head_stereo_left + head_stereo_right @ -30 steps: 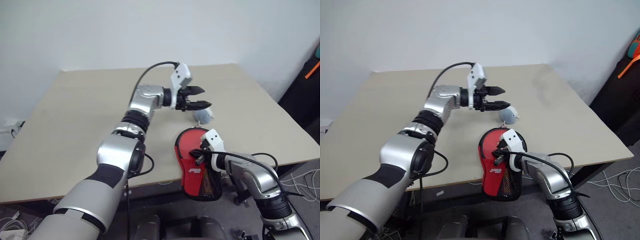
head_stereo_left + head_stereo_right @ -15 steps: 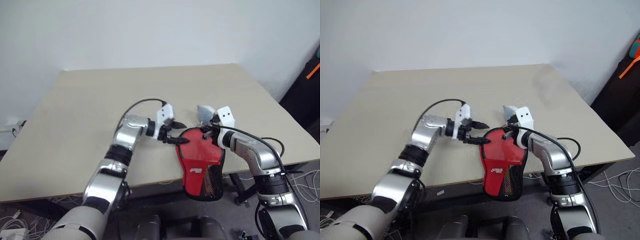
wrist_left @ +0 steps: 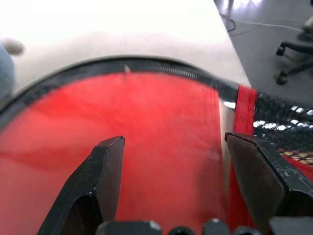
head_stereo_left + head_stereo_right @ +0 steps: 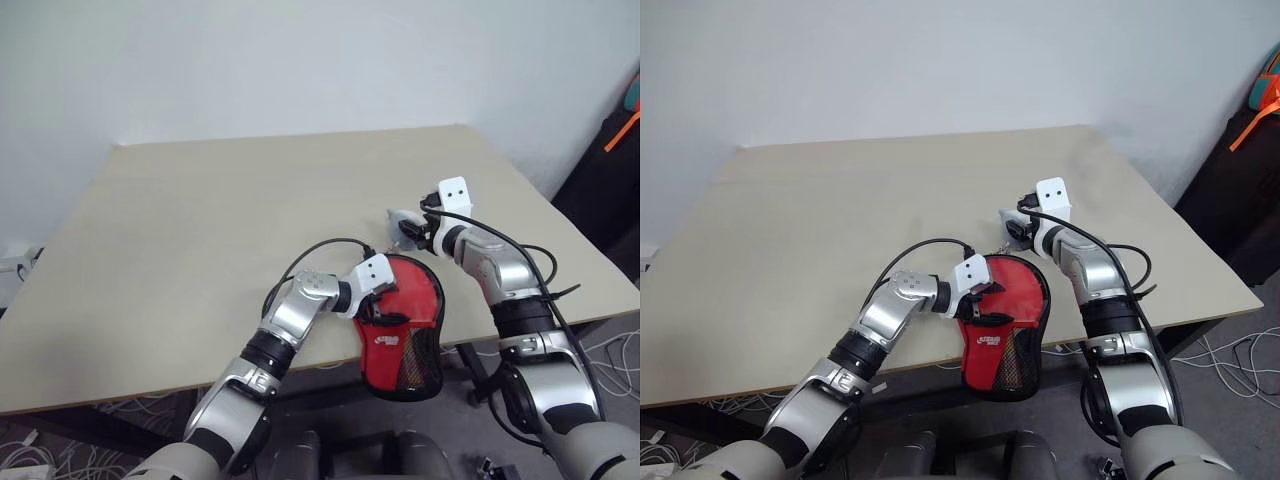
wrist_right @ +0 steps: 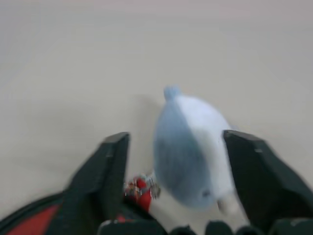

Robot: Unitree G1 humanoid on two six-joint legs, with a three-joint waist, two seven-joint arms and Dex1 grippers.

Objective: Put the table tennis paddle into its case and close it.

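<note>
The case (image 4: pixel 403 325) lies at the near edge of the table (image 4: pixel 180 240), toward the right, its round red end resting on the tabletop and its mesh-and-handle end hanging off over the near edge. It looks closed, black zip edge running round the red face. The paddle itself cannot be made out.

The left gripper (image 4: pixel 385 308) is over the left part of the red face, pointing to the right. Its jaws are spread, nothing between them; in the left wrist view the red face (image 3: pixel 166 147) lies right under and past both black fingers (image 3: pixel 105 171), and the mesh section (image 3: pixel 283 132) sits beyond the finger on that side. Touching or just above the case: cannot tell.

The right gripper (image 4: pixel 410 232) is just beyond the far rim of the case, pointing left. Its jaws are spread wide, holding nothing. A small pale-blue plush toy (image 5: pixel 193 152) sits on the table between and just ahead of its fingers, next to the case's far rim. A small red zip pull (image 5: pixel 142 188) shows at the rim near the toy.
</note>
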